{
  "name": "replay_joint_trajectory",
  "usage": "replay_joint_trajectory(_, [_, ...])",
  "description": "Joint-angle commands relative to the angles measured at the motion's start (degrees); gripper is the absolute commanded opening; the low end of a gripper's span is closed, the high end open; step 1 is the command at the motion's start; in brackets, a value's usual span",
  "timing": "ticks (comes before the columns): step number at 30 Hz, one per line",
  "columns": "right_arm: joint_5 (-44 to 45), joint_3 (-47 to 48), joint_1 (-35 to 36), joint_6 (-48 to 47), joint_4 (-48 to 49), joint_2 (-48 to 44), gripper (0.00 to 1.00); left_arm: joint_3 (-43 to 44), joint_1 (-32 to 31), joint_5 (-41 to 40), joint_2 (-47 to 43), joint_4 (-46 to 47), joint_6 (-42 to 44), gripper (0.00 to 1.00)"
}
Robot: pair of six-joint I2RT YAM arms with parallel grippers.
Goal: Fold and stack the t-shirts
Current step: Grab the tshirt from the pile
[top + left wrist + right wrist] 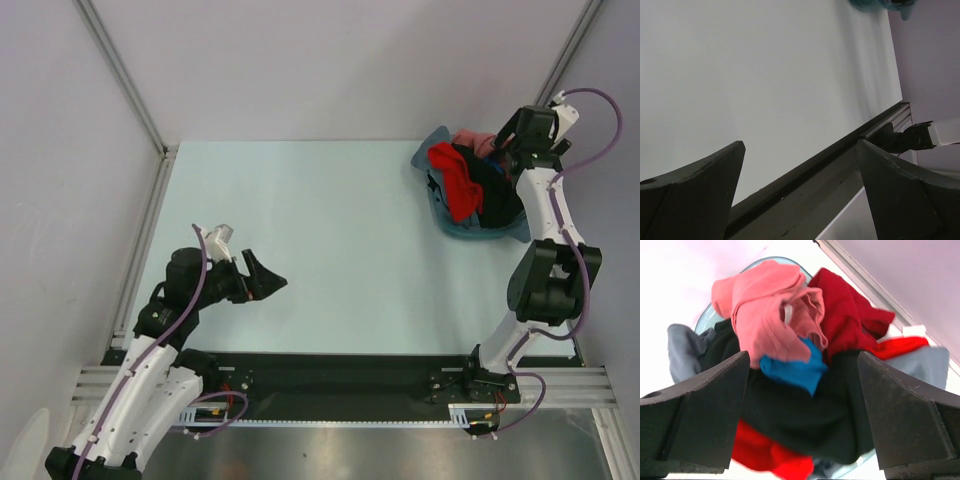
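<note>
Crumpled t-shirts lie heaped in a grey-blue basin (440, 212) at the far right of the table. A bright red shirt (456, 180), a black one (494, 196) and a pink one (474, 138) show from above. In the right wrist view the pile holds a pink shirt (760, 305), a blue one (792, 371), a dark red one (845, 315), a black one (805, 415) and a bright red one (767, 452). My right gripper (802, 365) hangs open just above the pile (503, 150), empty. My left gripper (270, 282) is open and empty over the bare table at the near left.
The pale table top (300, 220) spreads between the arms. Grey walls with metal rails (120, 70) close the left, back and right sides. A black rail (330, 370) runs along the near edge, also in the left wrist view (840, 155).
</note>
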Motion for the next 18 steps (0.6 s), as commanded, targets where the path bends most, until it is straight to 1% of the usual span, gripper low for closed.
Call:
replay_joint_trajectory(1, [0.6, 1.2, 0.5, -2.9, 8.3, 2.2, 0.93, 0.8, -1.3, 1.4, 0.6, 2.4, 1.6, 1.0])
replay_joint_trajectory(2, [0.7, 1.2, 0.1, -3.3, 8.7, 3.4, 0.91, 1.1, -1.8, 0.5, 0.8, 2.1, 1.8, 1.0])
replay_joint_trajectory(4, [1.3, 0.9, -0.1, -4.0, 10.4, 4.1, 0.85, 1.5, -3.1, 0.5, 1.1, 1.9, 1.7, 1.0])
replay_joint_trajectory(6, [0.3, -0.5, -0.7, -4.0, 12.0, 4.5, 0.75, 1.9, -4.2, 0.3, 1.9, 1.9, 1.9, 1.0])
replay_joint_trajectory(8, [-1.1, -2.0, -1.0, -3.5, 14.9, 4.3, 0.68, 2.2, -4.4, 0.0, 2.3, 1.4, 2.4, 1.0])
replay_joint_trajectory(9, [-1.9, -2.3, -1.4, -3.4, 15.0, 4.4, 0.56, 2.6, -4.5, -0.4, 2.5, 1.3, 2.8, 1.0])
replay_joint_trajectory(10, [-2.2, -2.3, -1.5, -2.7, 15.0, 4.4, 0.5, 2.7, -4.6, -0.3, 2.6, 1.2, 2.7, 1.0])
replay_joint_trajectory(12, [-1.3, -2.2, -1.5, -2.4, 15.5, 4.2, 0.32, 2.6, -4.8, -0.4, 2.8, 1.3, 2.8, 1.0])
replay_joint_trajectory(14, [-0.5, -1.1, -1.5, -3.4, 16.5, 4.1, 0.25, 2.4, -4.8, -0.6, 3.0, 1.2, 2.8, 1.0])
replay_joint_trajectory(15, [0.8, -0.1, -1.5, -4.0, 16.5, 4.1, 0.16, 2.1, -4.8, -0.6, 3.0, 1.2, 2.6, 1.0])
replay_joint_trajectory(16, [1.7, 2.4, -1.5, -4.5, 15.7, 4.5, 0.11, 1.9, -4.9, -0.5, 3.2, 1.3, 2.5, 1.0])
replay_joint_trajectory(17, [2.8, 4.0, -1.6, -5.1, 15.1, 4.6, 0.02, 1.9, -4.9, -0.3, 3.2, 1.3, 2.4, 1.0])
replay_joint_trajectory(18, [4.6, 5.4, -1.6, -5.4, 14.5, 4.5, 0.0, 1.6, -4.9, -0.2, 3.3, 1.2, 2.3, 1.0])
